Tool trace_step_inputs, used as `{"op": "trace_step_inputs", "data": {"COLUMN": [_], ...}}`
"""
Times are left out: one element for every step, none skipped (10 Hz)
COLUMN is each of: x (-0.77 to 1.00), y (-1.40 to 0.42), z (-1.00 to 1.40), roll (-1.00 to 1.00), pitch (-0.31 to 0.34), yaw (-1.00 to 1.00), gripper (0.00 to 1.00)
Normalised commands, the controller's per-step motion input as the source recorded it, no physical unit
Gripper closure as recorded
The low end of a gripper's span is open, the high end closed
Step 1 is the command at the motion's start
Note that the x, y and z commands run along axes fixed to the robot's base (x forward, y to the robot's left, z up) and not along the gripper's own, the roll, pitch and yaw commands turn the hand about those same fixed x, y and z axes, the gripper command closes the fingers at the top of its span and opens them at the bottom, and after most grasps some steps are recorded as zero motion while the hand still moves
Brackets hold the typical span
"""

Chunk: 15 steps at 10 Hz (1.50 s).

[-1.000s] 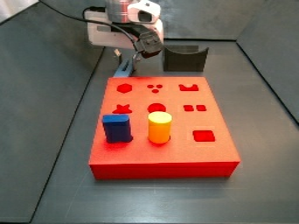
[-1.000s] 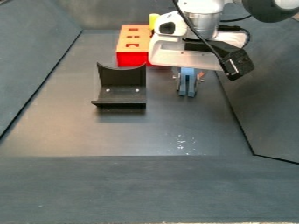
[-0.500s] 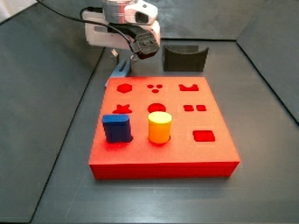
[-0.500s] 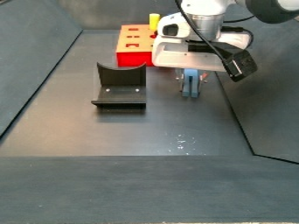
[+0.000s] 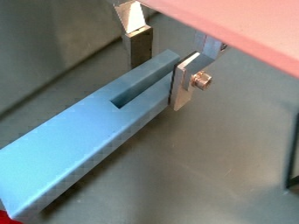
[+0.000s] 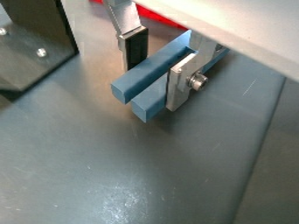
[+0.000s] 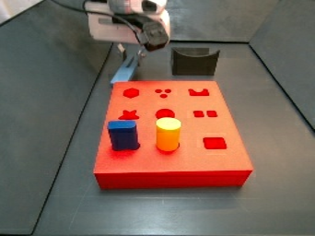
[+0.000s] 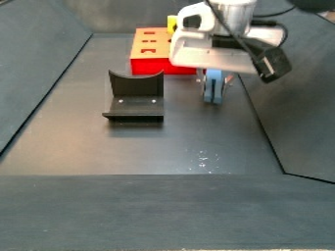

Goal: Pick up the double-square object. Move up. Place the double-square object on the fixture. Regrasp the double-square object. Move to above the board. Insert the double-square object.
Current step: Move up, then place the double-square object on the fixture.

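Observation:
My gripper (image 7: 132,44) is beside the far left corner of the red board (image 7: 185,152), above the floor. It is shut on one end of the double-square object (image 7: 125,66), a long pale blue-grey bar that lies about level in the jaws. In both wrist views the silver fingers (image 5: 184,80) (image 6: 179,80) flank the grooved bar (image 5: 100,131) (image 6: 149,77). In a side view the bar (image 8: 214,90) shows below the gripper (image 8: 216,71). It is clear of the floor. The dark fixture (image 7: 194,62) (image 8: 133,96) stands apart and bears nothing.
A dark blue peg (image 7: 122,135) and a yellow cylinder (image 7: 168,135) stand in the board's near holes. The board also shows in a side view (image 8: 147,49). Dark walls ring the floor. The fixture shows at the edge of a wrist view (image 6: 30,52).
My gripper has risen. More of the bar shows beneath it, and the whole bar has risen with it.

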Motion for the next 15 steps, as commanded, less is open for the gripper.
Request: {"op": "trace_step_inputs", "data": {"x": [-0.02,-0.02,-0.02,0.0,0.0,-0.02,-0.02,-0.02,-0.03,-0.03,-0.03,-0.03,-0.02,-0.01,0.0], "y": [0.01,0.02,0.02,0.0,0.0,0.0,0.01,0.01,0.01,0.02,0.02,0.02,0.02,0.02,0.02], "z": [0.49,0.29,0.19,1.0,1.0,1.0,1.0,1.0,1.0,1.0,1.0,0.84,0.68,0.53,0.36], "roll": [0.02,0.03,0.03,0.0,0.0,0.01,0.02,0.03,0.03,0.04,0.05,0.06,0.07,0.07,0.07], "pitch": [0.076,0.064,0.056,0.0,0.008,0.021,0.021,0.021,0.024,0.026,0.03,0.035,0.04,0.05,0.062], "yaw": [-0.01,-0.01,-0.02,0.0,0.0,0.0,-0.01,-0.01,-0.01,-0.02,-0.02,-0.02,-0.02,-0.02,-0.01], "gripper": [1.0,1.0,1.0,1.0,1.0,1.0,1.0,1.0,1.0,1.0,1.0,1.0,1.0,1.0,1.0]}}
